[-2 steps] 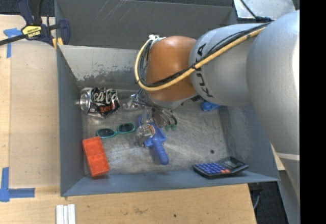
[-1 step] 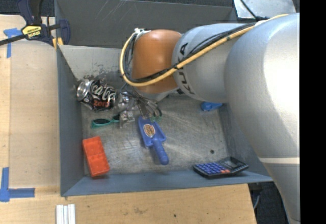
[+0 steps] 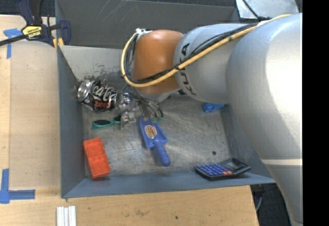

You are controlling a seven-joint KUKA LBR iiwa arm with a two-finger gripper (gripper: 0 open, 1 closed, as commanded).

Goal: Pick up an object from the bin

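- Camera view: the gripper [image 3: 134, 111] sat low in the grey metal bin [image 3: 72, 132], left of centre, under the arm's orange dome cover [image 3: 154, 58].
- Nearest things:
  - crushed red-and-black cola can [image 3: 97, 95], just beside it on the left
  - teal-handled small tool [image 3: 105, 124], its inner end reaching the gripper
  - blue plastic toy tool with a yellow label [image 3: 152, 139], its top end right below the gripper
- Which of the three was the target could not be told.
- Well apart:
  - orange-red toy brick [image 3: 96, 157]
  - dark blue calculator [image 3: 222, 169], against the front wall
  - small blue piece [image 3: 213, 108]
- Jaws: hidden in metal clutter and shadow, so I could not tell whether they were spread or closed, nor whether anything was pinched.
- Advice: three things crowded there, so centre on one, probably the blue tool's head, close squarely and lift straight up so the can isn't dragged.
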